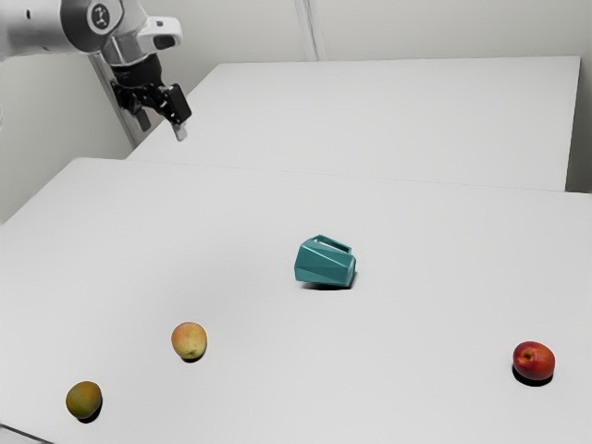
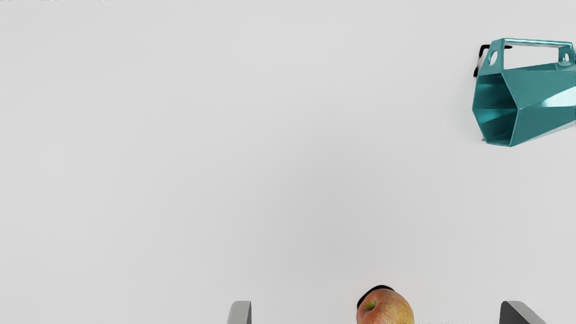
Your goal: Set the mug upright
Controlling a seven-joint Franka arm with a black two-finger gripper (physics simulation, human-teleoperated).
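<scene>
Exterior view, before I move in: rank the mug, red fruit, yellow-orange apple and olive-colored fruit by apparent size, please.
1. Mug
2. Red fruit, slightly ahead of the rest
Unranked: yellow-orange apple and olive-colored fruit look about alike.

1. A plain white table (image 1: 231, 213) fills the foreground.
2. Behind it lies another flat white surface (image 1: 388, 116).
3. Pale grey walls (image 1: 462, 28) stand beyond, with a narrow upright strip (image 1: 311, 28).
4. Light is soft, faintly shading the tabletop.
</scene>
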